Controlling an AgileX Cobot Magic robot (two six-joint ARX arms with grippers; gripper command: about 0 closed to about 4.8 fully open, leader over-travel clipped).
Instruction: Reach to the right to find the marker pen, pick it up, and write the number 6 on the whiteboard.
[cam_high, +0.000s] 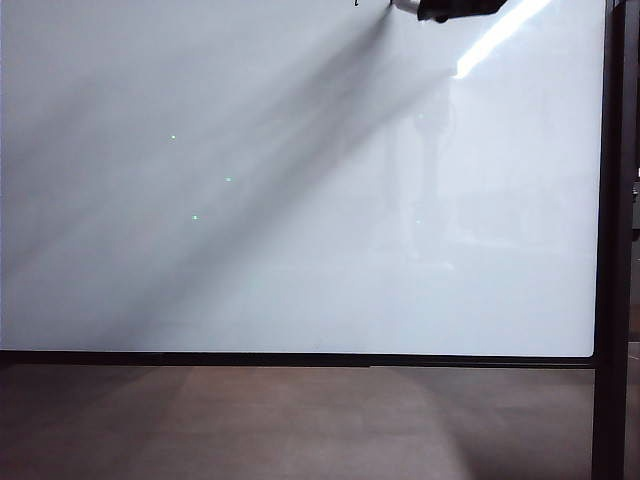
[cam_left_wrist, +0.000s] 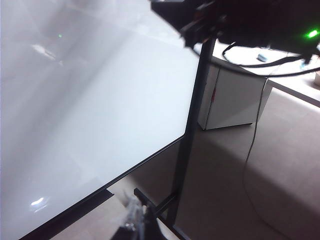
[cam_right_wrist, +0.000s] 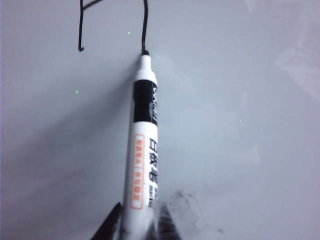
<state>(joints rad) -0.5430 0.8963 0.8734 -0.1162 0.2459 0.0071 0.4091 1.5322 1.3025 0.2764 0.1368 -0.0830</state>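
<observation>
Here, the right gripper (cam_right_wrist: 137, 220) jaws grasp the marker pen (cam_right_wrist: 142, 145), tip on the number 6 (cam_right_wrist: 112, 25) strokes on the whiteboard (cam_right_wrist: 240, 125); left gripper (cam_left_wrist: 135, 222) jaw state is indeterminable.

Exterior faces whiteboard (cam_high: 300, 200) squarely, left wrist obliquely, right wrist close along marker pen (cam_right_wrist: 142, 145)

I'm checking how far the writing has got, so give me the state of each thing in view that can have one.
marker pen: uncapped, tip on the board at a stroke's end
number 6: black strokes drawn, partly out of view
whiteboard: upright, mostly blank
right gripper: shut on the marker pen
left gripper: away from board, state unclear
</observation>
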